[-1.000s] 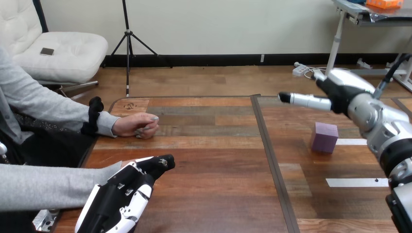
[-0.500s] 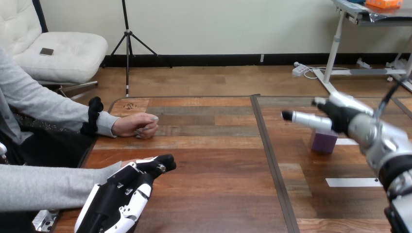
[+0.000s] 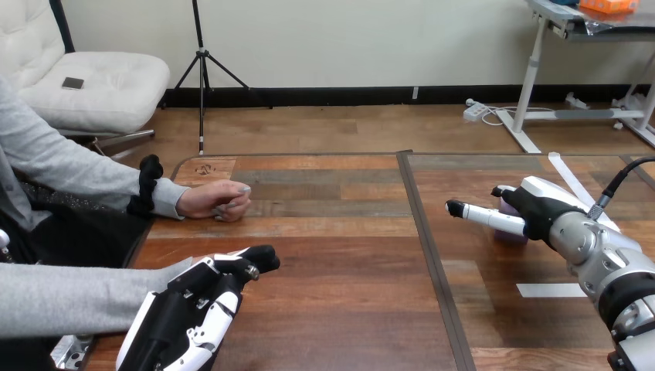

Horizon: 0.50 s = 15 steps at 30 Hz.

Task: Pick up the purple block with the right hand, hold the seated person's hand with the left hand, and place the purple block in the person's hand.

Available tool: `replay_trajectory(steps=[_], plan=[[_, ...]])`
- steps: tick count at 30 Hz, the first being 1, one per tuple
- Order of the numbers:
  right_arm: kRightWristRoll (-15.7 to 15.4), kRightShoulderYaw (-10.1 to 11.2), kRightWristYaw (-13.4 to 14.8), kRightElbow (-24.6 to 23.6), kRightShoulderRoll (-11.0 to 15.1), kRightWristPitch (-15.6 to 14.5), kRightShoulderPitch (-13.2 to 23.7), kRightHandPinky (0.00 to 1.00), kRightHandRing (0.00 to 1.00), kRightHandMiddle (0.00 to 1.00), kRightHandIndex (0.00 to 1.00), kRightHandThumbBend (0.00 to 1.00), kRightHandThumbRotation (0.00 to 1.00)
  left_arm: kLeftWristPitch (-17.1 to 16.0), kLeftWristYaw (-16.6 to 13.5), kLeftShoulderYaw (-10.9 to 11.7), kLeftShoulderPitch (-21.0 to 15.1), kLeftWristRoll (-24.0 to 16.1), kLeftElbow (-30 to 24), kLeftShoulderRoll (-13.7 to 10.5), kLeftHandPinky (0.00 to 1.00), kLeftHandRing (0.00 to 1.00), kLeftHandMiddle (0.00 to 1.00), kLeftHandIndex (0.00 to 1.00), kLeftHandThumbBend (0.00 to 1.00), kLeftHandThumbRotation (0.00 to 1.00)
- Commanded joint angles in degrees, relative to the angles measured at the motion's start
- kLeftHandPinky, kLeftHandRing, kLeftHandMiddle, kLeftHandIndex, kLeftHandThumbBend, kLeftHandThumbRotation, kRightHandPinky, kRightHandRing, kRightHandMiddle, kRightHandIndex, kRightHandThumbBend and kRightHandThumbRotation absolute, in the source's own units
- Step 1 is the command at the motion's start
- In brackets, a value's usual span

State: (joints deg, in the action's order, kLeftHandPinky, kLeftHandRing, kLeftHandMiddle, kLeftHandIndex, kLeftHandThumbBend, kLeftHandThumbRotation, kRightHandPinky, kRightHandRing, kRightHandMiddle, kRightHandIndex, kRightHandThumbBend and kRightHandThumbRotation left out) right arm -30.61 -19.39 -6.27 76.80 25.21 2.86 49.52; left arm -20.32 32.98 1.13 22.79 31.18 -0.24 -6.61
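Reaching in from the right, the robot's right hand (image 3: 541,214) sits low over the right half of the wooden surface (image 3: 347,255), open, with one finger (image 3: 483,216) stretched straight out toward the middle seam. The purple block (image 3: 509,233) stands on the surface right behind that hand. Most of it is covered, with just slivers of purple peeking out past the black palm. Touching or a hair apart? I cannot tell. A white tape strip (image 3: 566,290) lies on the wood nearer the robot, well clear of the block.

Over on the left, the left hand (image 3: 189,313) lies back-up at the near edge, on top of the person's nearer hand (image 3: 202,260), which comes out of a gray sleeve (image 3: 69,297) and is almost wholly hidden beneath it. Whether the left hand actually grips that hand, I cannot tell. Farther up the same side, the person's farther hand (image 3: 220,201) rests on the surface in a loose fist, apart from both robot hands and far from the block.
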Motion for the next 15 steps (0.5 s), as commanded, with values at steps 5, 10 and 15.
replay_trajectory(steps=[5,10,15], plan=[[1.44,0.9,0.29,0.06,-1.74,0.12,-1.9,0.96,1.0,1.0,0.95,0.87,1.0,-1.28,-0.48,0.6,-1.93,0.68,-4.58,2.19,0.83,0.71,0.67,0.46,0.0,0.02],[2.72,1.72,-0.1,0.12,-1.96,0.33,-2.76,0.96,1.0,1.0,0.95,0.87,1.0,-0.65,-1.25,0.44,-1.51,0.74,-5.53,2.23,0.78,0.69,0.65,0.44,0.0,0.0],[2.77,1.65,-0.01,0.16,-2.06,0.85,-3.55,0.96,1.0,1.0,0.95,0.88,1.0,0.4,-2.37,0.22,-0.88,0.79,-6.77,2.11,0.77,0.69,0.65,0.44,0.0,0.0]])
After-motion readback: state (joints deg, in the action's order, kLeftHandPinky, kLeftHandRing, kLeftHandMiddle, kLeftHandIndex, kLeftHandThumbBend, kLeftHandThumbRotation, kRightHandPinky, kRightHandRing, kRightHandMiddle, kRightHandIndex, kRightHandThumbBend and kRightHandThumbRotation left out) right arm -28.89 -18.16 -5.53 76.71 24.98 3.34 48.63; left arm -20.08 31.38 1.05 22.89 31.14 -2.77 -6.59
